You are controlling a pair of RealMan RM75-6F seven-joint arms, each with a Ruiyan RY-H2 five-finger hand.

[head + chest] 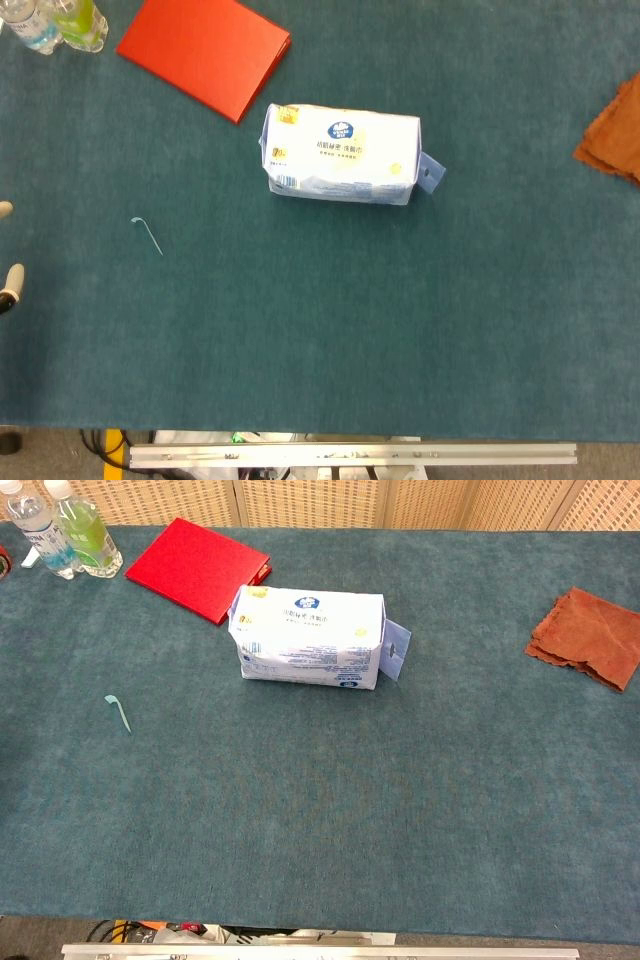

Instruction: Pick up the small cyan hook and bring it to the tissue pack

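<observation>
Hook lay loose on the worktop, left fingers only just in frame

Left hand [8,280]: only pale fingers [13,277] showed at the left edge of the head view, one tip higher up the edge and one lower down. Too little was visible to tell whether they were apart or together; nothing was seen between them. The chest view did not show this hand. The right hand appeared in neither view.

Small cyan hook [147,235]: lay flat on the teal worktop [330,340], off toward the middle of the worktop from the left fingers, near but clearly apart from them. Its curled end pointed to the far side and its straight shank slanted toward the near edge. Nothing touched it.

Tissue pack [340,153]: lay on its side, well apart from the hook, further from the fingers and toward the far side. Its blue tab stuck out at the end away from the fingers.

Other items: a red folder [205,50] beyond the hook at the far edge; two bottles [62,535] at the far corner on the fingers' side; a rust-brown cloth [588,637] at the opposite edge, well apart from everything else.
</observation>
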